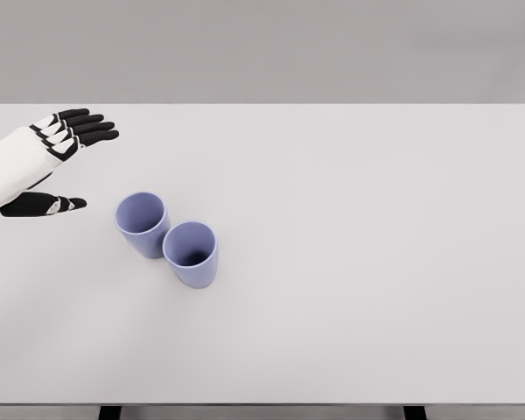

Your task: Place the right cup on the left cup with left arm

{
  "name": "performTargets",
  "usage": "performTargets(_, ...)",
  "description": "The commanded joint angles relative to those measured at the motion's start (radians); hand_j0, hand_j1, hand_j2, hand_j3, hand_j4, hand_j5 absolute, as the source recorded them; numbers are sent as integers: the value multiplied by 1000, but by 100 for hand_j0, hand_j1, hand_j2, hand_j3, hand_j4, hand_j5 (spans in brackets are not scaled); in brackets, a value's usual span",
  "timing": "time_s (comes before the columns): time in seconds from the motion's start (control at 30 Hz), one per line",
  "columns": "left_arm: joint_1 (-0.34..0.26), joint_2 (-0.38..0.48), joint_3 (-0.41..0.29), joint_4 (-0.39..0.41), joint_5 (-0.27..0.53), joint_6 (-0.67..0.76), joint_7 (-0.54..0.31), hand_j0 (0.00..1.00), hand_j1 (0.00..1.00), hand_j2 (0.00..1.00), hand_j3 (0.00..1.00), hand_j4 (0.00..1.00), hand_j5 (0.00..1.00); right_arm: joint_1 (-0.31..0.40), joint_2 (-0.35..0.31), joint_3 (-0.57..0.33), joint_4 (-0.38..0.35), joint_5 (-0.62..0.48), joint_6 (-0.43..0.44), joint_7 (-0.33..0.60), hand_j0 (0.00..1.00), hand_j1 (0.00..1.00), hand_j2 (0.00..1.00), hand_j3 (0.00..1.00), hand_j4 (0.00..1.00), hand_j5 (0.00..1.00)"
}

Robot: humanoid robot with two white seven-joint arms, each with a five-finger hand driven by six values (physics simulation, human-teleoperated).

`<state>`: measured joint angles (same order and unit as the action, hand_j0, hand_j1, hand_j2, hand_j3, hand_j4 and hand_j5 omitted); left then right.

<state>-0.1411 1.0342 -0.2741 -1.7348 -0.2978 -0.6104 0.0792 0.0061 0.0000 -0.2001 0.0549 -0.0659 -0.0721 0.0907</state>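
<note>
Two lavender-blue cups stand upright on the white table (350, 262), side by side and nearly touching. The left cup (142, 224) is a little farther back; the right cup (191, 254) is nearer to me. My left hand (77, 164) hovers at the far left of the table, left of and slightly behind the left cup, apart from it. Its black fingers (87, 127) stretch out to the right and the thumb (48, 205) is spread below them, with nothing held. The right arm does not show in this view.
Only the two cups stand on the table. Its front edge runs along the bottom of the view and the grey wall lies behind its far edge.
</note>
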Motion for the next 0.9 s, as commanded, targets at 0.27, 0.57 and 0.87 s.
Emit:
performTargets(0.27, -17, 15, 7, 0, -4, 0, -1, 100, 100, 100, 100, 100, 100, -2, 0, 1, -1, 6, 0, 4, 100, 100, 100, 100, 100, 100)
performTargets(0.57, -63, 104, 10, 0, -34, 0, 1, 100, 100, 100, 100, 100, 100, 0, 0, 2, -1, 6, 0, 4, 100, 100, 100, 100, 100, 100)
performTargets(0.87, -198, 46, 15, -14, 285, 0, -690, 100, 100, 100, 100, 100, 100, 0, 0, 2, -1, 6, 0, 4, 100, 100, 100, 100, 100, 100)
